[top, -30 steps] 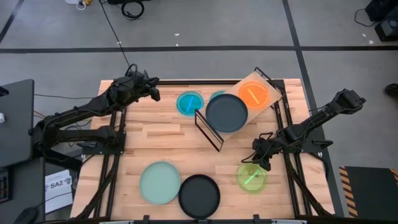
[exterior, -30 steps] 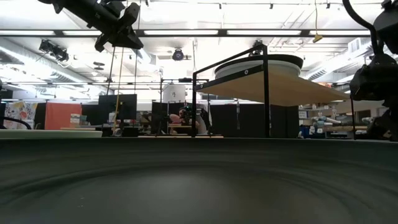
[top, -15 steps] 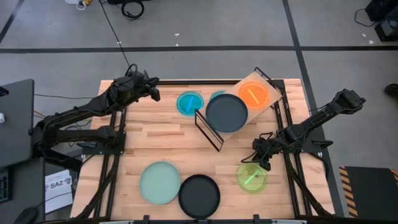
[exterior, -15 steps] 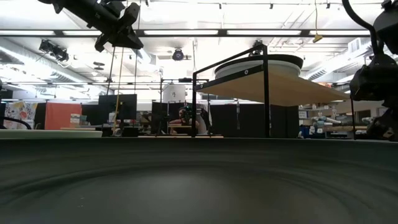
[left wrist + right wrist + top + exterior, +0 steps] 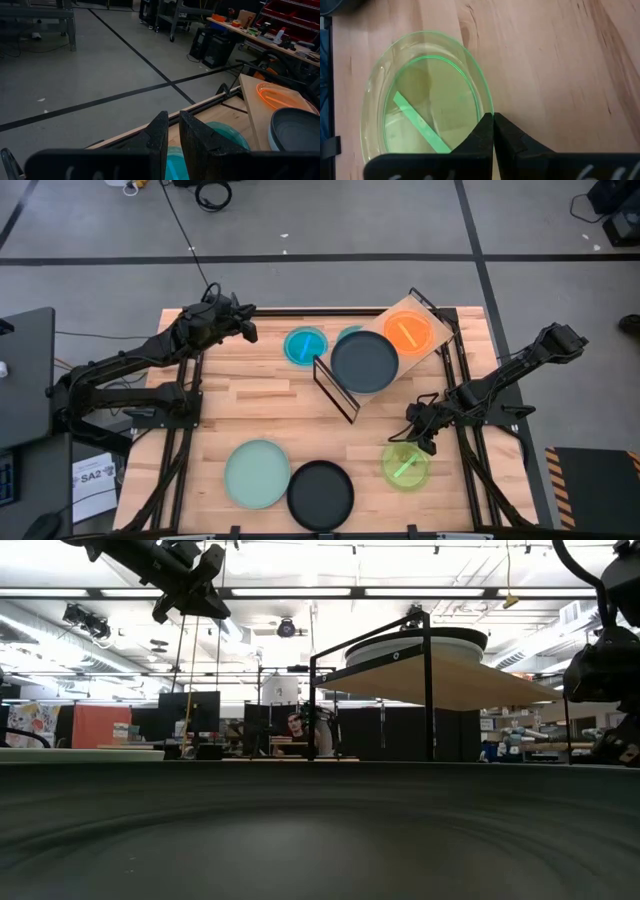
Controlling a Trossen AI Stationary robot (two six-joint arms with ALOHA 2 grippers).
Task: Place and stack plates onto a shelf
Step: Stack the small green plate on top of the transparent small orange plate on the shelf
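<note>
From my station the right pincer [image 5: 418, 438] sits low over the table [image 5: 250, 395], at the far rim of the lime green plate [image 5: 405, 465], which lies flat near the table's front right corner. In the right wrist view that pincer [image 5: 493, 118] has its two fingers pressed together, tips meeting right on the plate's [image 5: 427, 97] rim; I cannot tell whether the rim is pinched between them or they only touch it. A bright green streak crosses the plate's inside.

The left pincer [image 5: 247, 323] hangs raised near the table's back left, just beside the light blue plate [image 5: 305, 345]. Its fingers [image 5: 159, 132] stand narrow in the left wrist view, with only a thin gap and nothing between them, and the light blue plate [image 5: 175, 162] shows below their tips.

The shelf [image 5: 405, 345] stands skewed at the back right. On its board rest the orange plate [image 5: 408, 331] and a black plate [image 5: 365, 361], side by side and touching or nearly so. A teal plate [image 5: 349, 333] peeks out from behind the black one, between it and the light blue plate; I cannot tell whether it is under the board.

At the front, well apart from both pincers, the mint green plate [image 5: 257, 473] and a second black plate [image 5: 321, 494] lie flat, edges touching.
</note>
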